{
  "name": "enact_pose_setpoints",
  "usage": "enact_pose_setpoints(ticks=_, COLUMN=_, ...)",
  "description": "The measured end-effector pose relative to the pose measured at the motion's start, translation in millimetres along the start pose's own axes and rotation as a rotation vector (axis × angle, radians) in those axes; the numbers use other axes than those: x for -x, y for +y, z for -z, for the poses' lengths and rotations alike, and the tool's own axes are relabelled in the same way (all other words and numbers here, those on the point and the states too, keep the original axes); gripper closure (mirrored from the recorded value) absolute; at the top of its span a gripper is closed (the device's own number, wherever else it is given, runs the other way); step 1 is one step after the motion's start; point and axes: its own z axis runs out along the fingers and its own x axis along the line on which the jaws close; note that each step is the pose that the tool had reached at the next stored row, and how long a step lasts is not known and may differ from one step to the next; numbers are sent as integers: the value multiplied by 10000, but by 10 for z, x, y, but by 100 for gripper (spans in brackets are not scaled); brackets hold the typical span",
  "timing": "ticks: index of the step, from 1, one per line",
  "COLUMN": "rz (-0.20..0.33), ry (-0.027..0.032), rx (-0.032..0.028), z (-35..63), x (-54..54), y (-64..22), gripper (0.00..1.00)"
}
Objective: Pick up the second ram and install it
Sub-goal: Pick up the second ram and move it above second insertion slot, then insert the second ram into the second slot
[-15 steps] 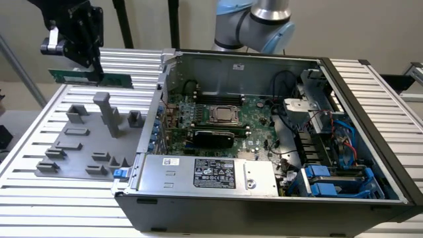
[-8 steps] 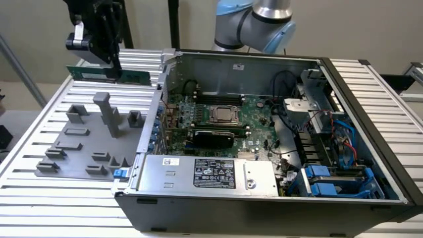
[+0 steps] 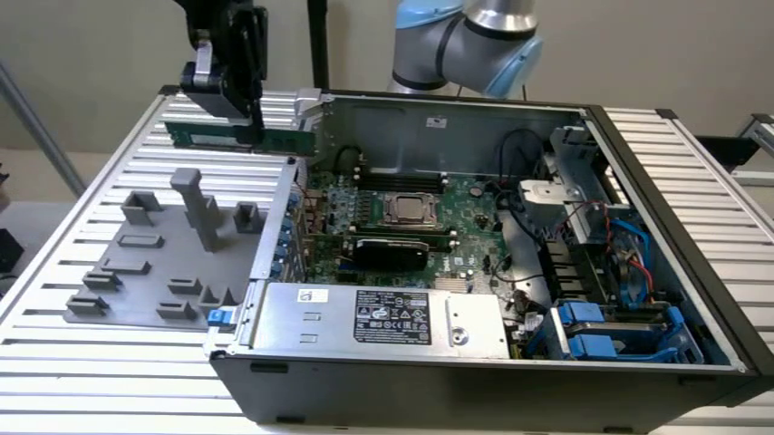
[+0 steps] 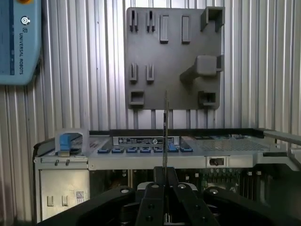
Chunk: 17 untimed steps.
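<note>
Gripper [image 3: 237,116] clamps second ram [image 3: 285,140] (edge-on from wrist).

The arm [image 3: 466,41] is a silver-grey tube with rounded light-blue joint caps, and its gripper [image 4: 164,175] is matte black, with angular linked fingers [image 4: 151,200] studded by small round screws.
</note>
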Motion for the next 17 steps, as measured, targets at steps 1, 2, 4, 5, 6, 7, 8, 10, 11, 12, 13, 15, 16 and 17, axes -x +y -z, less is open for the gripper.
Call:
enact_pose_setpoints(ticks=1, rz=0, ry=1, rx=1, z=1, x=3, y=-44, gripper=100)
enact_pose_setpoints(ticks=2, rz=0, ry=1, rx=1, z=1, x=7, y=-90, gripper=100)
enact_pose_setpoints(ticks=4, rz=0, ry=0, rx=1, z=0, x=15, y=-181, gripper=100)
enact_pose_setpoints(ticks=5, rz=0, ry=0, rx=0, z=0, x=20, y=-225, gripper=100)
enact_pose_setpoints(ticks=6, rz=0, ry=0, rx=0, z=-2, x=27, y=-272, gripper=100)
enact_pose_setpoints(ticks=7, rz=0, ry=0, rx=0, z=-5, x=34, y=-316, gripper=100)
enact_pose_setpoints(ticks=8, rz=-1, ry=0, rx=1, z=-9, x=42, y=-361, gripper=100)
enact_pose_setpoints(ticks=10, rz=0, ry=1, rx=1, z=-22, x=62, y=-450, gripper=100)
enact_pose_setpoints(ticks=11, rz=0, ry=0, rx=0, z=-32, x=74, y=-498, gripper=100)
enact_pose_setpoints(ticks=12, rz=0, ry=1, rx=1, z=-42, x=86, y=-542, gripper=100)
enact_pose_setpoints(ticks=13, rz=0, ry=1, rx=1, z=-55, x=101, y=-589, gripper=100)
enact_pose_setpoints(ticks=15, rz=0, ry=1, rx=0, z=-86, x=135, y=-677, gripper=100)
enact_pose_setpoints(ticks=16, rz=0, ry=1, rx=1, z=-104, x=155, y=-722, gripper=100)
enact_pose_setpoints(ticks=17, rz=0, ry=0, rx=0, z=-123, x=177, y=-768, gripper=100)
